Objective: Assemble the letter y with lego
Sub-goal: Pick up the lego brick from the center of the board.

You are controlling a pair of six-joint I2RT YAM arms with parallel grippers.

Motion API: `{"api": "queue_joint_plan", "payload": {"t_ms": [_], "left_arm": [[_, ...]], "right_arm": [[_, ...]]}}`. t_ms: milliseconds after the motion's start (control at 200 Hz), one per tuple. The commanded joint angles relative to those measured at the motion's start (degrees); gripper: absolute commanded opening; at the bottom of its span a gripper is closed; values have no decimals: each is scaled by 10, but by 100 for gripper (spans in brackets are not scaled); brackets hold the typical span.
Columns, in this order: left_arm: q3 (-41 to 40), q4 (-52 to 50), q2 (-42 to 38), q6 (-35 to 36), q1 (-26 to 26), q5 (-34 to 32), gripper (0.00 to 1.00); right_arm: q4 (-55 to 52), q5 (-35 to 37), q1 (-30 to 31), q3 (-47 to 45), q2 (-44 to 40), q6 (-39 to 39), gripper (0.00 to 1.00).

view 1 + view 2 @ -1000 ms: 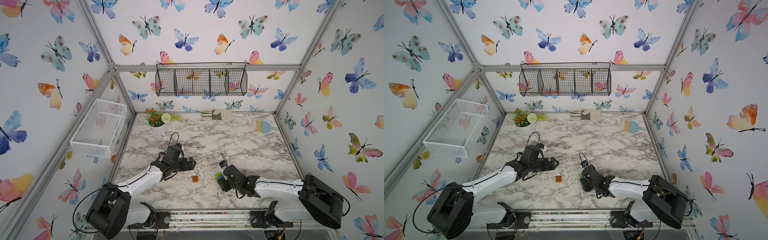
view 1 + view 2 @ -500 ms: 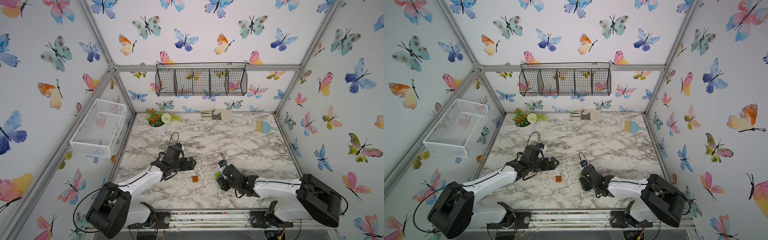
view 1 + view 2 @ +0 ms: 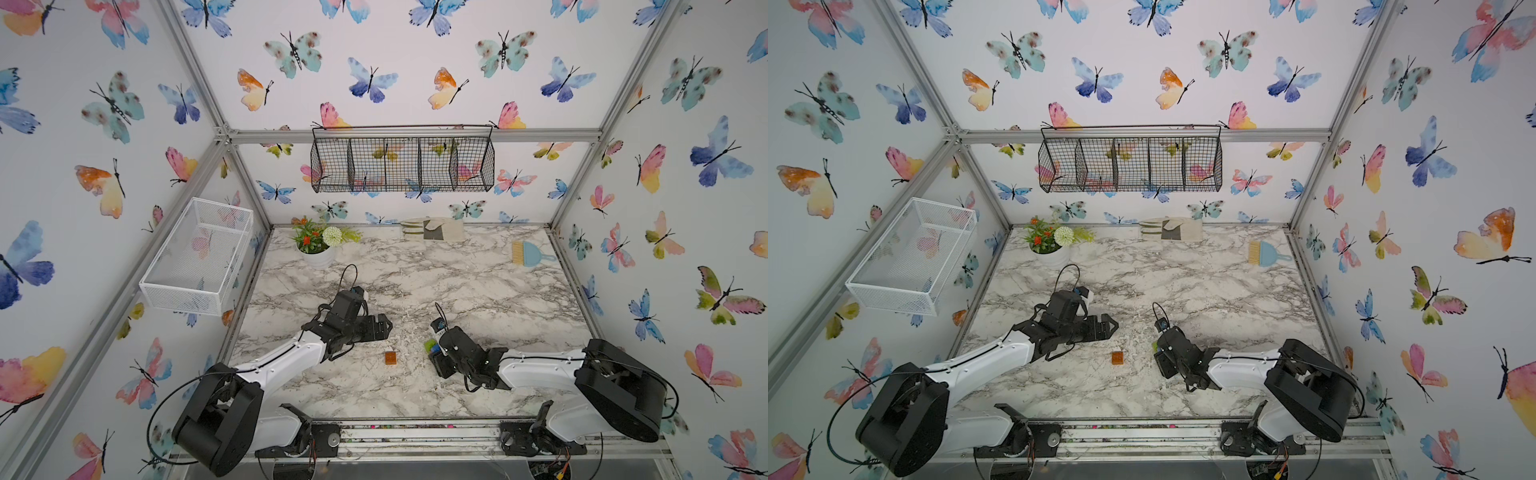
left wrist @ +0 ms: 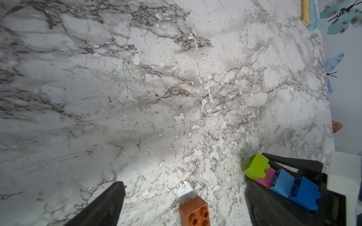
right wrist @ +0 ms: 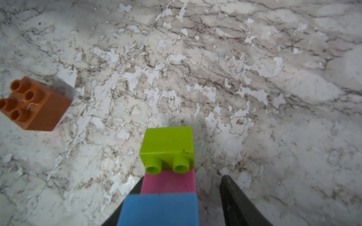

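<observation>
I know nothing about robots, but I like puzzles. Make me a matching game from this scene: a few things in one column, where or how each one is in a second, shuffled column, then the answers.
Things
1. orange brick
2. lime green brick
3. left gripper
4. flower pot

Places and states
A. open, holding nothing
B. standing at the far left corner of the table
C. lying alone on the table, between the two grippers
D. outer end of the brick stack held in the right gripper

Pairs: 1-C, 2-D, 3-A, 4-B
</observation>
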Motion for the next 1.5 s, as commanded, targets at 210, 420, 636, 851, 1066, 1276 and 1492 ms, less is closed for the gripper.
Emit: {"api": "queue_joint_plan", "payload": {"t_ms": [210, 420, 636, 851, 1066, 1276, 1492], "left_arm": [[-7, 16, 16, -8, 4, 6, 97], [-5, 15, 13, -10, 4, 7, 97], [-10, 23, 15, -12, 3, 10, 97], [-9, 28, 22, -13, 3, 13, 97], [-5, 24, 18, -12, 4, 10, 97], [-4, 20, 17, -11, 4, 7, 97], [0, 20, 21, -10, 4, 7, 97]], "right_arm": [[86, 6, 3, 17, 28, -6, 62], [104, 2, 3, 30, 67, 7, 62], [121, 23, 3, -3, 24, 20, 62], [152, 20, 3, -21, 19, 30, 61], [181, 13, 3, -28, 35, 39, 61], [188, 10, 3, -28, 44, 44, 60], [192, 13, 3, -28, 54, 48, 60]]}}
